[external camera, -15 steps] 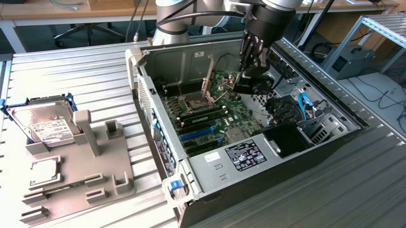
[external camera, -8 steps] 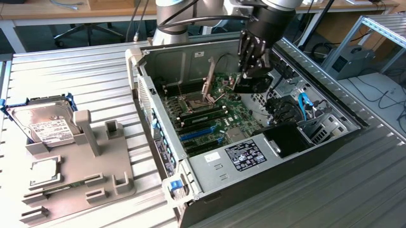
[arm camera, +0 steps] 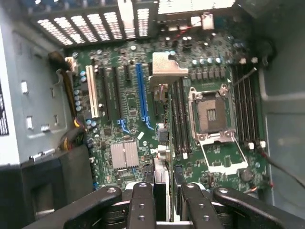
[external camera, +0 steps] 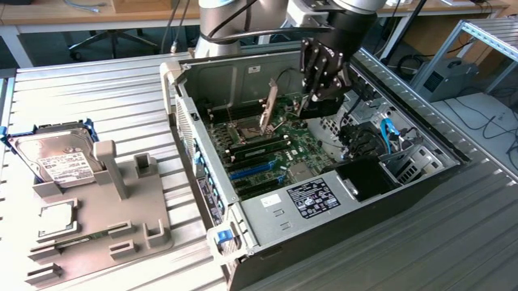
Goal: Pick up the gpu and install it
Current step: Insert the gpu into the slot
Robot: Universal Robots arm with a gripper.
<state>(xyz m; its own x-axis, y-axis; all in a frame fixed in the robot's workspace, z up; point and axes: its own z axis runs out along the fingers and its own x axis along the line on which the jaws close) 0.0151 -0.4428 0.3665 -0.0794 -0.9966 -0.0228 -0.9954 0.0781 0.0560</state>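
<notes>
Ribbed metal worktop (external camera: pixel 97 91) carries everything. Nearest, at the lower left of the exterior view, lies a grey fixture plate (external camera: pixel 105 236) with upright posts. A silver hard drive (external camera: pixel 53 157) with a white label stands in a blue holder just behind it at the left edge.

An open computer case (external camera: pixel 202 79) takes up the middle of that frame, lying on its side, with a labelled power supply (external camera: pixel 312 197) at its near end. The green motherboard (external camera: pixel 267 151) is exposed beyond it.

The gripper (external camera: pixel 317 97) reaches down into the case from the upper centre of the frame. In the wrist view its black fingers (arm camera: pixel 143 200) are clamped on the gpu (arm camera: pixel 161 176). The card is held on edge over the board, between the long blue slot (arm camera: pixel 141 90) and the open CPU socket (arm camera: pixel 209 114). Its silver bracket (arm camera: pixel 167 71) points toward the case's vented rear wall. Whether the card touches a slot cannot be told.

Farthest back, wooden desks (external camera: pixel 65 12) and an office chair (external camera: pixel 113 39) line the top of the exterior view.
</notes>
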